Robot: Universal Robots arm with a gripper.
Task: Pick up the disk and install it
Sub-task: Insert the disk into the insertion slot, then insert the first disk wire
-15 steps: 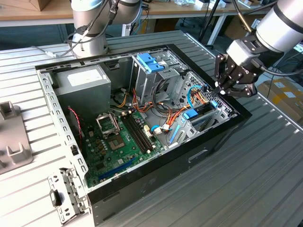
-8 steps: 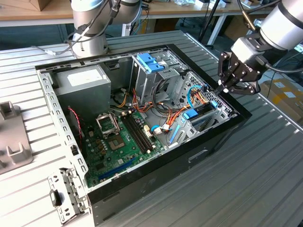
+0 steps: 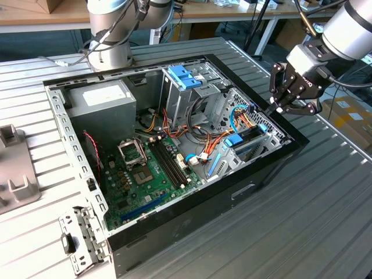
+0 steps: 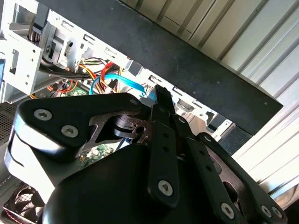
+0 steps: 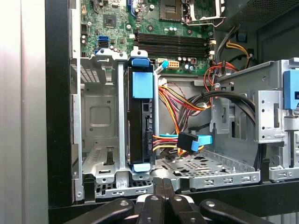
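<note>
An open desktop computer case lies on its side on a ribbed metal bench, its motherboard facing up. The robot arm's black tool hovers just above the case's dark edge on the exterior view's right, over the drive cage. In the first wrist view the tool's fingertips sit pressed together with nothing between them, so the tool is clenched and empty.

The disk, a dark drive with bright blue rails and a blue tab, already stands on edge in a slot of the grey metal drive cage. A second slot beside it is vacant. Just beside the disk, a bundle of orange, red and yellow cables ends in a black and blue connector hanging near the drive's rear face.

From these angles it is hard to judge whether the disk is pushed fully home or sits slightly proud of the cage.

The risks, as a judgement: if the tool descends off line, its closed tips could strike the cage's thin metal wall or the case rim rather than the blue tab. A push on a half-seated disk could jam its rails. The loose cables lie close enough to snag the tool or be pinched against the drive.
</note>
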